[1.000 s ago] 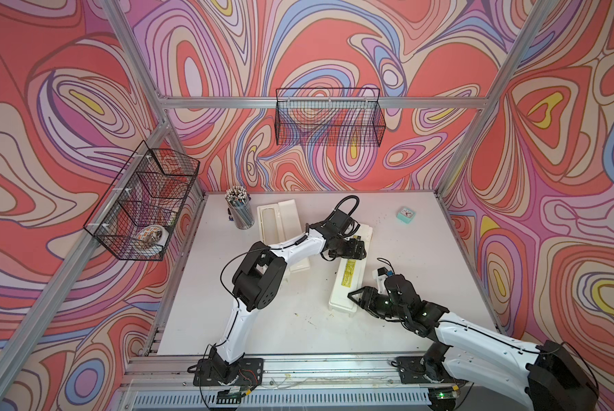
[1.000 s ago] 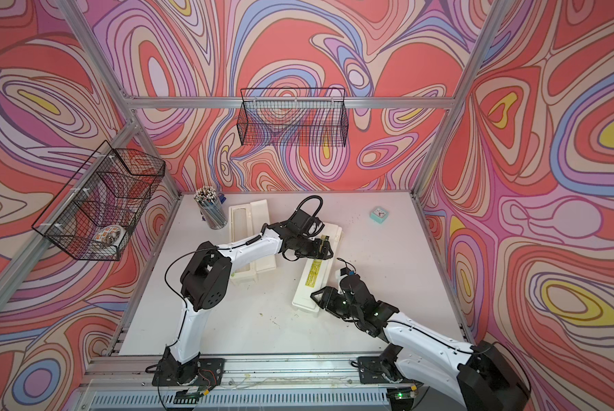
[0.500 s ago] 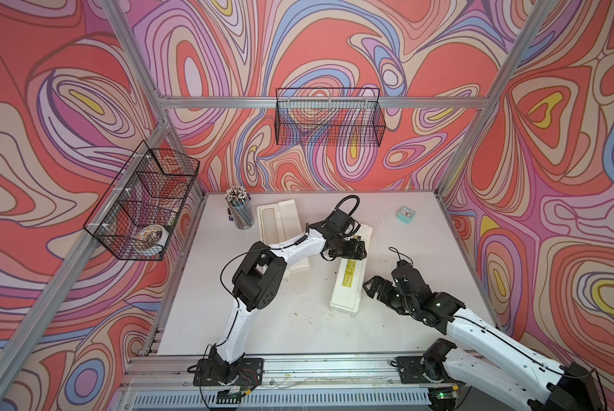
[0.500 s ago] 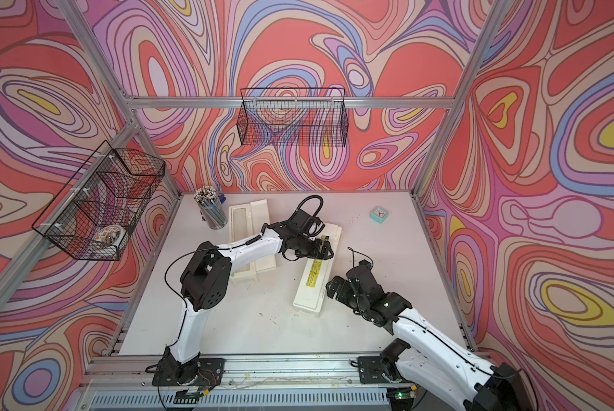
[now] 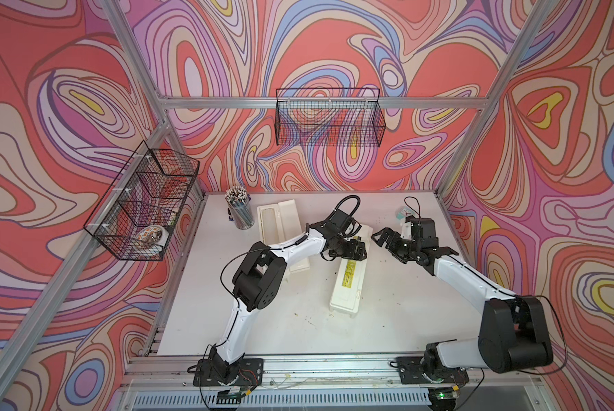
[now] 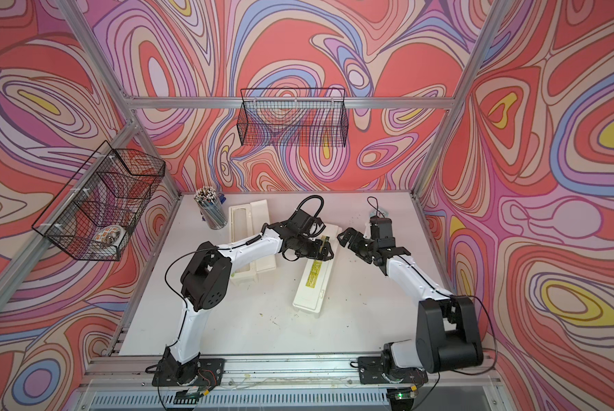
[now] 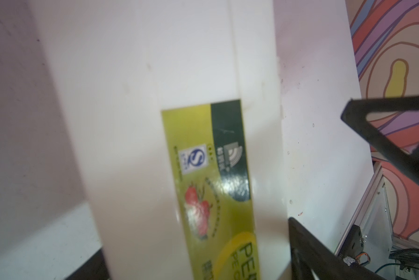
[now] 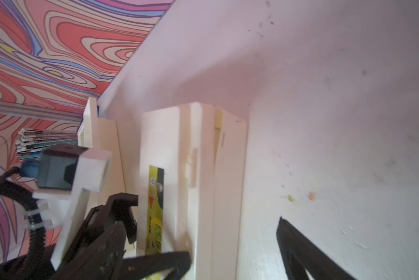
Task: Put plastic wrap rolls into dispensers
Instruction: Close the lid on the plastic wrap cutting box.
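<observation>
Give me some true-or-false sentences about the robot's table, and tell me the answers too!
1. The dispenser with the yellow label has its lid shut. True.
2. The pencils lie scattered about. False: they stand bunched in a cup near the back left corner.
3. The right gripper is clamped shut. False: its jaws are wide open and hold nothing.
4. The other dispenser lies open. True.
5. The left gripper is over the far end of the dispenser with the yellow label. True.
</observation>
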Tool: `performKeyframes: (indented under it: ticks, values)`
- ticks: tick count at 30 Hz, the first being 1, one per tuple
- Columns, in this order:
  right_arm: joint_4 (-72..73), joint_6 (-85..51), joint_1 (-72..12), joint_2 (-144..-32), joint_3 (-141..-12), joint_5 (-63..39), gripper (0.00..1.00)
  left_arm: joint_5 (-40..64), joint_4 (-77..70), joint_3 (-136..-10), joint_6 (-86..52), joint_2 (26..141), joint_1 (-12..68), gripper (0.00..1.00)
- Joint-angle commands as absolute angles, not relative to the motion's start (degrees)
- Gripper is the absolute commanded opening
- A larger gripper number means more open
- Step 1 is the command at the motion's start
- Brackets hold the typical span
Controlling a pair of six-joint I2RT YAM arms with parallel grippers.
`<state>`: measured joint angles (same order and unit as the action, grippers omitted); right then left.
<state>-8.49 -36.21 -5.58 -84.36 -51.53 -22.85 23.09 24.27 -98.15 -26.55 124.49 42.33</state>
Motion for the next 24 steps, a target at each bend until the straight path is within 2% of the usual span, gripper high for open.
performKeyframes:
  ticks: [1, 4, 12, 15, 24]
  values:
    - [-2.7, -33.8, -5.4, -90.9, -54.9, -28.8, 0.98, 25.1, 29.3, -96.9, -24.2, 127.2, 42.7, 0.9]
    - [-2.9, -33.5, -5.4, -94.5, -56.2, -27.9, 0.98, 26.0, 27.6, -95.7, -24.4, 126.5, 42.7, 0.9]
    - [-0.7, -34.8, -4.3, -94.7, -54.6, -28.0, 0.98, 29.1, 23.9, -95.8, -21.2, 125.5, 42.7, 0.94]
    - [0.4, -35.1, -4.4, -95.2, -54.2, -29.3, 0.98, 29.7, 22.9, -95.7, -19.8, 124.8, 42.7, 1.0]
    - [-1.5, -31.8, -4.4, -96.2, -52.9, -32.4, 0.96, 31.2, 20.7, -97.4, -19.0, 124.2, 42.3, 1.0]
